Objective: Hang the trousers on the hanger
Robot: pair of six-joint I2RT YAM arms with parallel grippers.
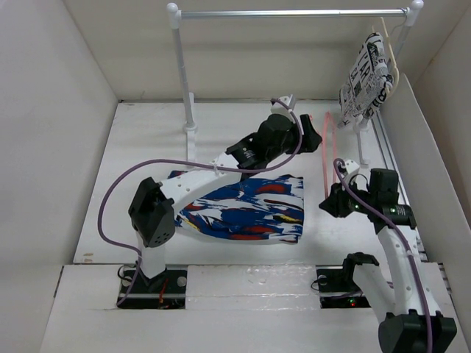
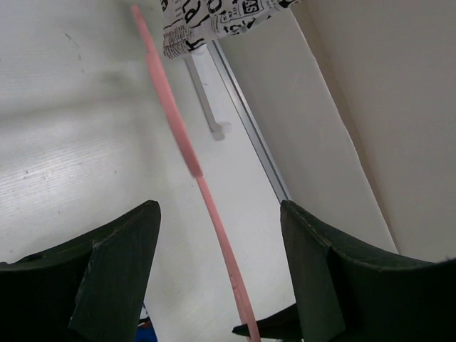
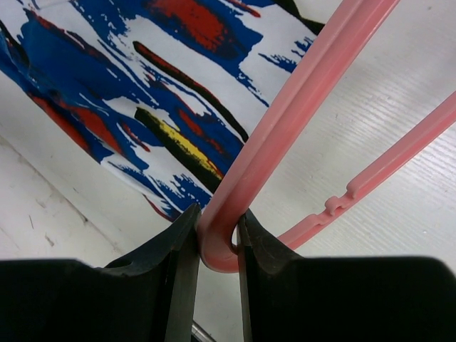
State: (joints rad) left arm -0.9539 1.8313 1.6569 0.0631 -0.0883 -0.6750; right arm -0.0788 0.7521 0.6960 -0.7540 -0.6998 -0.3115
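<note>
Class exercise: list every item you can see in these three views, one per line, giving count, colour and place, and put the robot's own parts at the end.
trousers: one, blue with white, red, black and yellow splashes, lying flat mid-table.
hanger: one, pink, right of the trousers.
printed garment: one, white with black print, hanging at the rail's right end.
cream hanger: one, cream, carrying that garment.
rail: one, metal bar on white posts, far side.
table: one, white.
left gripper: one, black, open, fingers either side of the hanger.
right gripper: one, black, shut on the hanger's corner.
</note>
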